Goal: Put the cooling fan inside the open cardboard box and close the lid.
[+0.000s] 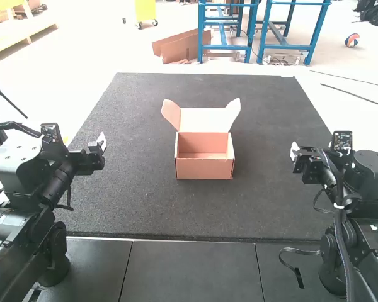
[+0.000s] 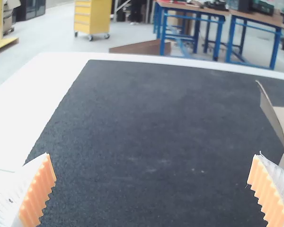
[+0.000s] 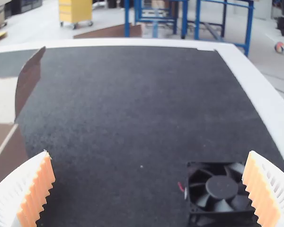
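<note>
Plainly both jaws gape wide, empty, right's near cooling fan [image 3: 220,191].

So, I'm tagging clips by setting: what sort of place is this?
Probably a robot test bench: the left arm and right arm flank a black mat bearing an open cardboard box and cooling fan.

1. The fan [image 3: 217,193] runs off the right wrist view's edge, and one corner sits behind a finger [image 3: 265,194] of the right end effector [image 3: 146,163].
2. The box [image 2: 274,116] is cut by the left wrist view's edge; a flap and a sliver of wall remain.
3. In the high view, its front wall hides part of its floor.
</note>
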